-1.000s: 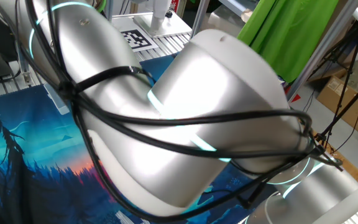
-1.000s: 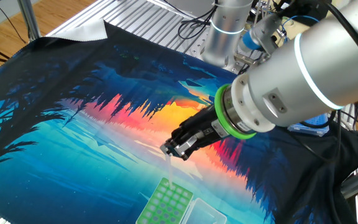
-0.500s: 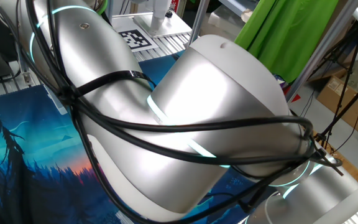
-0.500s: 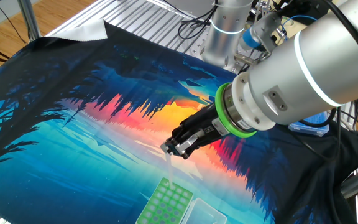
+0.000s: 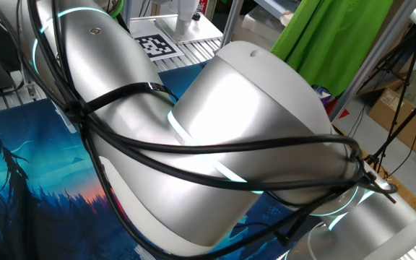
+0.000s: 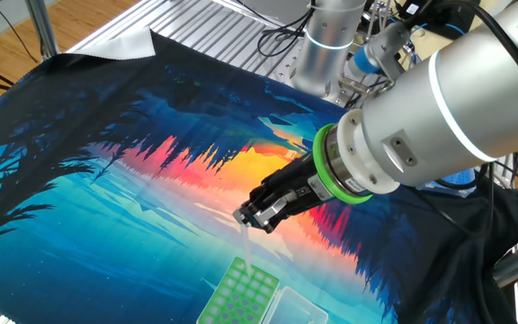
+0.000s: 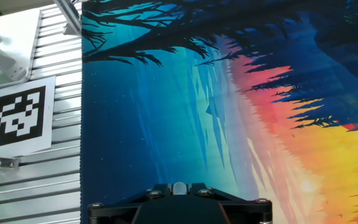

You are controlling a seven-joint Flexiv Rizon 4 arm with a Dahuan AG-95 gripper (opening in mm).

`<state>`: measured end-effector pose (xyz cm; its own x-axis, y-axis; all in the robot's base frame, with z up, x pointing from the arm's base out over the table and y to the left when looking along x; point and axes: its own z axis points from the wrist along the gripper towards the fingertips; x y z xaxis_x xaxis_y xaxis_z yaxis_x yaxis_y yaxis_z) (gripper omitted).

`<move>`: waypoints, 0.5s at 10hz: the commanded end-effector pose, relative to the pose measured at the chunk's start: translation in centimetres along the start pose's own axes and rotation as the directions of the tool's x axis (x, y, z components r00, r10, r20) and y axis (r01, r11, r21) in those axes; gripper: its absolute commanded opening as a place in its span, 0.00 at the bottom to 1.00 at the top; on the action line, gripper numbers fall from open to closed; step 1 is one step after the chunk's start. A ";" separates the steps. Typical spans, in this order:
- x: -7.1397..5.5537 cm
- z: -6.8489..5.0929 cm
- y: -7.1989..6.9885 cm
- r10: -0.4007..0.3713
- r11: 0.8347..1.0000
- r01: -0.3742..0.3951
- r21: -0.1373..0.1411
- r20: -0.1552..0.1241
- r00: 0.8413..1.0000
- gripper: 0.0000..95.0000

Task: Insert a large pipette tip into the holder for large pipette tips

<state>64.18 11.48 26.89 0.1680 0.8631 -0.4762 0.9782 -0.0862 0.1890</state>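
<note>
Open printed cloth (image 6: 151, 180) everywhere but the near-edge holder (image 6: 241, 295).

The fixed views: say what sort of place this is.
Probably a robotics lab: a slatted aluminium table under a printed cloth, a fiducial marker, stacked cardboard boxes and a green pipette tip holder.

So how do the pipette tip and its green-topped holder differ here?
The large pipette tip is a thin whitish cone, held upright in the gripper; the holder for large pipette tips is a broad box with a green perforated top, resting on the cloth. The tip hangs just above the holder.
</note>
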 end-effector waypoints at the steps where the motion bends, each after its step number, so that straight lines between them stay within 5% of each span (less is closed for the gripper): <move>1: 0.1 0.0 0.0 0.003 1.000 -0.003 0.000 -0.003 1.000 0.00; 5: -0.8 -0.4 -0.2 -0.010 1.000 0.010 0.010 0.009 1.000 0.00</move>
<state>63.70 10.96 27.56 0.1563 0.8611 -0.4839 0.9813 -0.0795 0.1755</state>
